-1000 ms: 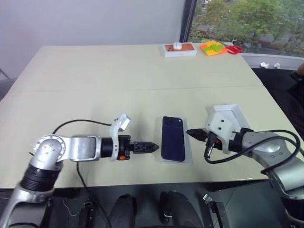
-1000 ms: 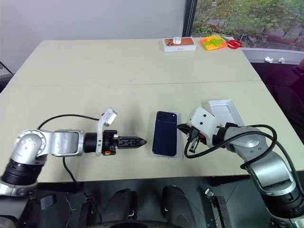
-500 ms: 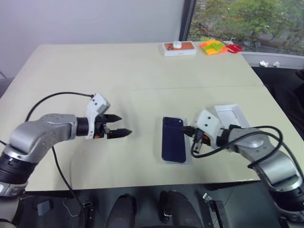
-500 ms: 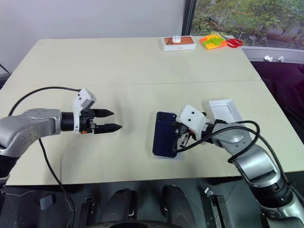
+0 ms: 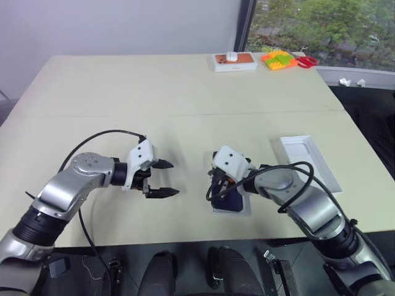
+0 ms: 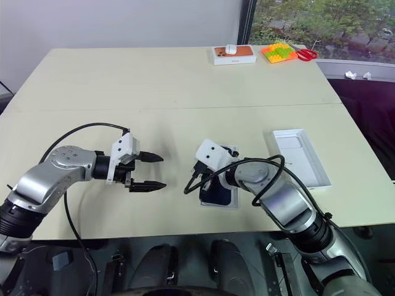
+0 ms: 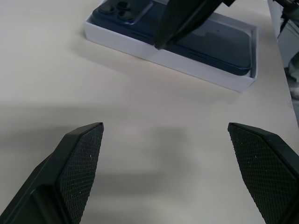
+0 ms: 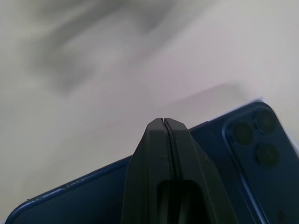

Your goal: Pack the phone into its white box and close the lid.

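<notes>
The dark navy phone (image 7: 215, 42) lies back up on the shallow white box (image 7: 140, 46) near the table's front edge, partly hidden by my right wrist in the eye views (image 6: 217, 196). My right gripper (image 6: 199, 176) is shut, its tip (image 8: 163, 121) resting over the phone's left long edge. My left gripper (image 5: 165, 179) hovers open a hand's width left of the box, pointing at it, with nothing between its fingers (image 7: 81, 154). The lid (image 6: 297, 157) lies inside up to the right of the box, untouched.
At the far edge stand a small box with orange print (image 5: 234, 60), a bright block toy (image 5: 276, 60) and red scissors (image 5: 307, 61). Black cables loop off both wrists. The table's front edge (image 5: 185, 237) runs just below the box.
My shut right gripper has swept left across the phone, from the box's right side to its left edge. My left gripper drew back from the box and rolled, still open.
</notes>
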Motion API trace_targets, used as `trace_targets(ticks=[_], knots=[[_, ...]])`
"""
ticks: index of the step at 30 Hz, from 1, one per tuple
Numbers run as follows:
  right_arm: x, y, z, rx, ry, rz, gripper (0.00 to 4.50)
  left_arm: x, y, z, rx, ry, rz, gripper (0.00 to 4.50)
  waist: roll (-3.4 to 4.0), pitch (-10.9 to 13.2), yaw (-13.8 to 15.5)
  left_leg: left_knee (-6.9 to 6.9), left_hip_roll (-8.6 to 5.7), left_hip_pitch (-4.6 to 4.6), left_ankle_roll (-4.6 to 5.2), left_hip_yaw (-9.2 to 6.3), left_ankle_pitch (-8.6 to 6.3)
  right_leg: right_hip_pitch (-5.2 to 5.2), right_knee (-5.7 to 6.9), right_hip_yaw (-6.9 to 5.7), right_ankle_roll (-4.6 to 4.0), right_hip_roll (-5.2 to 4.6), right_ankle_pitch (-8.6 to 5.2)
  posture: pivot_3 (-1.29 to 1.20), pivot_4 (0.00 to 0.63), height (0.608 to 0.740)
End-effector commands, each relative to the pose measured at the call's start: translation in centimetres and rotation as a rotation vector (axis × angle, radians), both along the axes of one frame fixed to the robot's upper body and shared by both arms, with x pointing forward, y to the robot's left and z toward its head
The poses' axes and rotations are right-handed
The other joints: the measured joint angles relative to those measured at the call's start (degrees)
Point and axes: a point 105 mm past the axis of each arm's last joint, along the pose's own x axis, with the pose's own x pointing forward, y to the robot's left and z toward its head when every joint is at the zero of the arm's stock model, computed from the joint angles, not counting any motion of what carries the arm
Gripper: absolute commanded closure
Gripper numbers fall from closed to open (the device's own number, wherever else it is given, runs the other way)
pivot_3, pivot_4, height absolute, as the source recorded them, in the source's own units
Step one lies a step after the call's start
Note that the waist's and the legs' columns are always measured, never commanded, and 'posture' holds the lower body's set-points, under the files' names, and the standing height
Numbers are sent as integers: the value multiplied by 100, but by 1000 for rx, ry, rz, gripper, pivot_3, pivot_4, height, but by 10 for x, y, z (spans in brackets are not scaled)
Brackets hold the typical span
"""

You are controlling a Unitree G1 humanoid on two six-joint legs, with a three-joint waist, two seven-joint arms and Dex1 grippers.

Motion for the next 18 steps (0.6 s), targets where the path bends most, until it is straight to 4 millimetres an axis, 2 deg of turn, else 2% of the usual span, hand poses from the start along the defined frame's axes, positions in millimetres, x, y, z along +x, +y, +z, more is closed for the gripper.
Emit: trace_targets(ticks=[1, 11, 14, 17, 18], knots=[[-2, 3, 8, 4, -24, 16, 4500, 1, 1, 7, 1, -54, -9, 25, 0, 0, -2, 0, 0, 0, 0, -1, 0, 0, 2, -1, 0, 1, 0, 0, 150, 740], [-7, -8, 15, -20, -29, 8, 4500, 2, 4, 6, 4, -54, 4, 25, 0, 0, -30, 1, 2, 3, 1, -5, 0, -1, 11, -3, 1, 3, 1, 0, 150, 740], [-12, -10, 31, 24, -71, 47, 4500, 6, 7, 5, 7, -60, 24, 25, 0, 0, -25, 2, 2, 2, 1, -5, 0, -1, 14, -3, 1, 3, 1, 0, 150, 740], [-16, -23, 44, 41, -114, 60, 4500, 17, 13, 11, -8, -89, 75, 25, 0, 0, -14, 3, 2, 3, 1, -5, 0, -1, 15, -4, 2, 3, 1, 0, 150, 740], [-14, -34, 48, 42, -126, 33, 4500, 20, 15, 16, -20, -117, 89, 25, 0, 0, -8, 3, 1, 3, 1, -5, 0, -1, 14, -4, 2, 3, 0, 0, 150, 740]])
